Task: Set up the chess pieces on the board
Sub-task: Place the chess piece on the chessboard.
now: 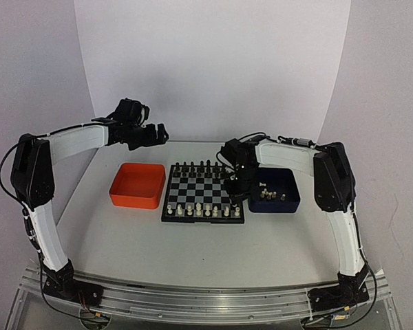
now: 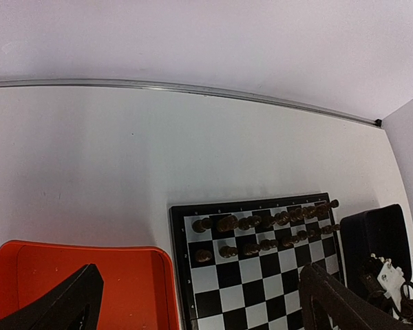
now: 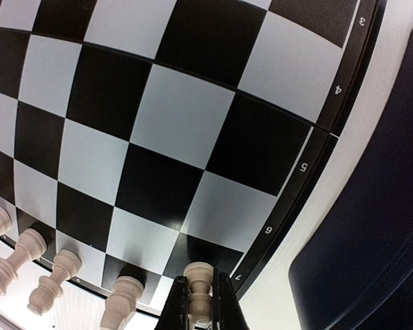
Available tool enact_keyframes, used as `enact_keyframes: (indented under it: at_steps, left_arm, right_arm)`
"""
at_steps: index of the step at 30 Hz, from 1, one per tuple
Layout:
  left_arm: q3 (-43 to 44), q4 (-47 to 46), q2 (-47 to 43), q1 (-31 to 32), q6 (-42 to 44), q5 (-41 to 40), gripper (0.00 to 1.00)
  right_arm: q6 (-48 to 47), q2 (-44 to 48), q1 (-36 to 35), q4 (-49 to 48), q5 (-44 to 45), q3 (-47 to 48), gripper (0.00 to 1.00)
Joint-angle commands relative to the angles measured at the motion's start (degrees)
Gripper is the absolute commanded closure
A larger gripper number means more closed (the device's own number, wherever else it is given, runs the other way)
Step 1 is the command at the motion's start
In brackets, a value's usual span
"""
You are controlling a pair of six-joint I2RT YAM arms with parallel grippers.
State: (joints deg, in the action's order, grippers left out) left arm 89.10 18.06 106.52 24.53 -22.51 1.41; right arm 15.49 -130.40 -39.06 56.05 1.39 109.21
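The board (image 1: 204, 192) lies mid-table, with black pieces along its far rows and cream-white chess pieces (image 1: 199, 208) along its near rows. My right gripper (image 3: 200, 302) is shut on a cream-white chess piece (image 3: 199, 278), held just over the board's right edge near the row marked 7; it hovers over the board's right side (image 1: 238, 187). More white pieces (image 3: 27, 265) stand to its left. Loose white pieces (image 1: 270, 195) lie in the dark blue tray (image 1: 288, 187). My left gripper (image 1: 153, 134) hangs open and empty above the table behind the orange tray (image 1: 138, 185).
The orange tray (image 2: 82, 275) holds nothing and sits left of the board (image 2: 255, 275). The black pieces (image 2: 261, 221) fill the board's far rows. The blue tray (image 3: 372, 227) lies close on the board's right. White walls stand behind and at both sides.
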Motion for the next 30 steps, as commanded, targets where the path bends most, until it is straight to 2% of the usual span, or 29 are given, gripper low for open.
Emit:
enact_keyframes:
  at_steps: [1, 15, 30]
  left_arm:
    - [-0.1, -0.6, -3.7, -0.3, 0.1, -0.5, 0.00]
    - [-0.1, -1.4, -3.2, -0.3, -0.1, -0.4, 0.00]
    - [0.3, -1.7, -3.3, -0.3, 0.3, 0.4, 0.00]
  right_arm:
    - [-0.2, -1.1, -0.5, 1.7, 0.7, 2.1, 0.99]
    - [-0.7, -2.7, -0.5, 1.9, 0.3, 3.1, 0.95]
    - [-1.4, 0.8, -0.5, 1.9, 0.0, 5.3, 0.70]
